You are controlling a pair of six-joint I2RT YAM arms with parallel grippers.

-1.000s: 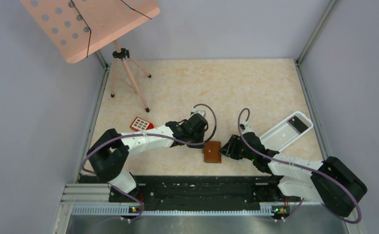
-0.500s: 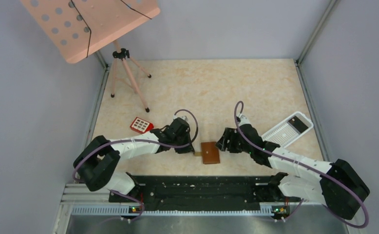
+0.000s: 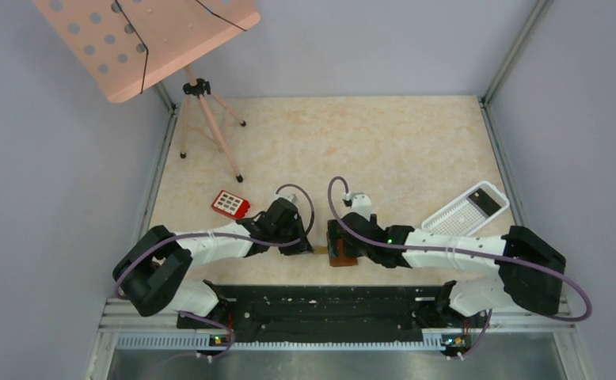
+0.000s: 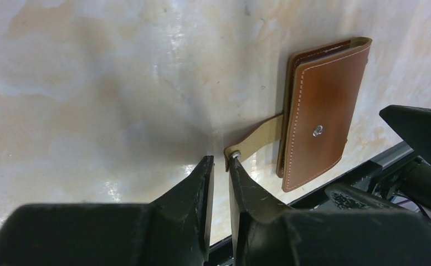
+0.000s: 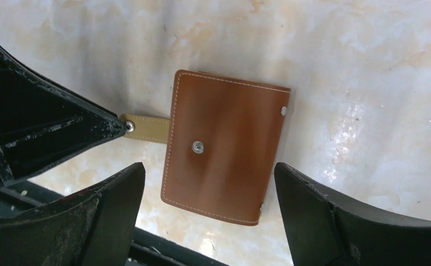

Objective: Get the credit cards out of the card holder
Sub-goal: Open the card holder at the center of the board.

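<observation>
We note white link shells and black joint housings on the left arm (image 3: 210,241) and right arm (image 3: 447,252). A purple cable (image 3: 293,190) runs along each. The left gripper (image 4: 220,163) has black, scuffed, tapered fingers (image 4: 194,188).

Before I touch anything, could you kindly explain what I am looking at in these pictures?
Two robot arms are bolted at the near edge of a table. One picture looks down from above; the other two come from cameras on each wrist. On the table lie a closed brown card holder, a red keypad block and a white perforated tray. The right gripper hangs open over the card holder. The left gripper, nearly closed, meets the holder's tab; whether it grips it, I cannot tell.
</observation>
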